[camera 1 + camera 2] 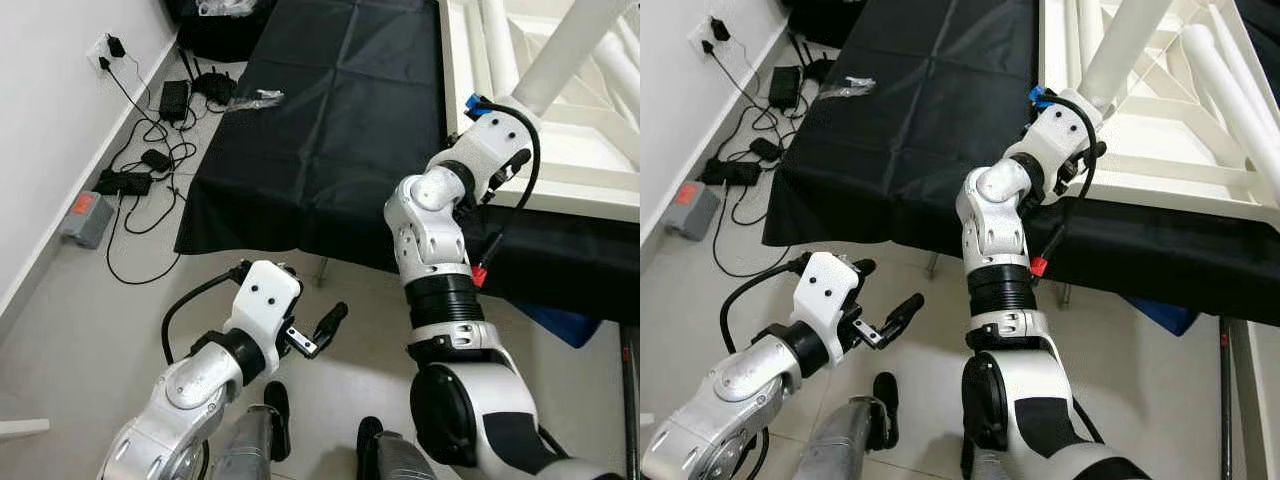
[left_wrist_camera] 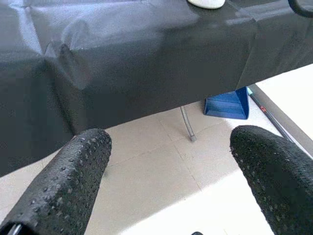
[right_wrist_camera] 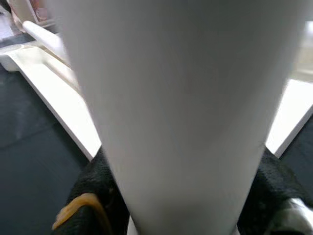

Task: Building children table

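Note:
A white children's table frame (image 1: 590,150) lies upside down on a table draped in black cloth (image 1: 300,130). One round white leg (image 1: 560,50) rises from the frame's near corner. My right gripper (image 3: 181,196) is shut on that leg (image 3: 181,112), with its black fingers (image 3: 93,196) pressed against either side. A second white leg (image 1: 1230,90) lies slanted across the frame. My left gripper (image 1: 885,290) hangs low over the floor in front of the black table, open with nothing between its fingers (image 2: 68,176).
A small clear bag of fittings (image 1: 255,98) lies on the cloth at the far left. Cables and power bricks (image 1: 140,170) sprawl on the floor by the left wall. A blue object (image 1: 565,322) and a metal table leg (image 2: 187,125) stand under the table.

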Motion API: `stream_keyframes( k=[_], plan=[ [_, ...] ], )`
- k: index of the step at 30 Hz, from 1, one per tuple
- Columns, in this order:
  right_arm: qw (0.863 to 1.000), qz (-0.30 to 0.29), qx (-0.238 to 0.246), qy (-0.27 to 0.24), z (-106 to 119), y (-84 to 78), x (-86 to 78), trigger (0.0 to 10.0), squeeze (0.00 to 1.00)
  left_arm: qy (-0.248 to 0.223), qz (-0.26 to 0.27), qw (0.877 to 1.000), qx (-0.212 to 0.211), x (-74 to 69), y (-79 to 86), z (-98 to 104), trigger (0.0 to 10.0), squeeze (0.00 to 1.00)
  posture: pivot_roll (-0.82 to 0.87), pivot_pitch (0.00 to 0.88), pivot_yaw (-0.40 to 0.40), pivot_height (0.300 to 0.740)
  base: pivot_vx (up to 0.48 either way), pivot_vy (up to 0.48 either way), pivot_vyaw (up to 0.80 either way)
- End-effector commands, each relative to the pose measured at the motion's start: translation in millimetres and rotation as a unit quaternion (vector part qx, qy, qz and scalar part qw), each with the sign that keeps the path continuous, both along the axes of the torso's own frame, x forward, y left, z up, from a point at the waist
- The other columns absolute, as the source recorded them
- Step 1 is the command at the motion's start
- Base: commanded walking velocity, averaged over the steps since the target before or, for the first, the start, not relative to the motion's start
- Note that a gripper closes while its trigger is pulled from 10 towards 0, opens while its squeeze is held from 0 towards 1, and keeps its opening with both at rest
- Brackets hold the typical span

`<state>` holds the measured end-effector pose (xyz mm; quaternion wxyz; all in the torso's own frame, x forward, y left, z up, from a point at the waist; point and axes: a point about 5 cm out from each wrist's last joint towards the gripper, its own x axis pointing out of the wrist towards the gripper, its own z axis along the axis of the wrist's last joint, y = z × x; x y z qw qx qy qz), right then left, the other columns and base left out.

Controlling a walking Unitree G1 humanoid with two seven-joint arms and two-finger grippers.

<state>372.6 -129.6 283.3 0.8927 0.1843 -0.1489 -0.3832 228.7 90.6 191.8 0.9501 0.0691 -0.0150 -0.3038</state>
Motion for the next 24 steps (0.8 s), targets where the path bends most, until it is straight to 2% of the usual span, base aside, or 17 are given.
stream_keyframes(
  k=[1,6,13,14,19,24],
  plan=[
    [1.000,0.006,0.007,-0.027,5,1.3,-4.6,10.0,1.00,0.013,-0.005,1.000,-0.003,-1.3,-1.8,-6,10.0,0.00,0.16,0.373,-0.040,0.740,0.000,0.000,0.00],
    [0.998,0.037,0.006,-0.045,7,6.0,-4.1,10.0,1.00,0.012,-0.004,1.000,-0.002,-0.8,-1.0,-6,10.0,0.00,0.17,0.373,-0.039,0.740,0.000,0.000,0.00],
    [0.998,0.040,-0.009,-0.050,10,7.1,-6.3,10.0,1.00,0.012,-0.004,1.000,-0.003,-0.4,-1.3,-5,10.0,0.00,0.16,0.375,-0.039,0.740,0.000,0.000,0.00],
    [0.997,0.041,-0.018,-0.056,11,7.0,-7.6,10.0,0.00,0.012,-0.004,1.000,-0.003,-0.3,-1.7,-5,10.0,0.00,0.16,0.377,-0.040,0.740,0.000,0.000,0.00],
    [0.993,0.045,-0.064,-0.087,18,5.7,-19.6,10.0,0.00,0.015,-0.003,1.000,-0.002,-0.3,-1.0,-7,10.0,0.00,0.16,0.373,-0.040,0.740,0.000,0.000,0.00],
    [0.990,0.051,-0.090,-0.098,18,5.9,-26.9,10.0,0.00,0.015,-0.003,1.000,-0.002,0.1,-1.1,-8,10.0,0.00,0.16,0.366,-0.037,0.740,0.000,0.000,0.00]
  ],
)
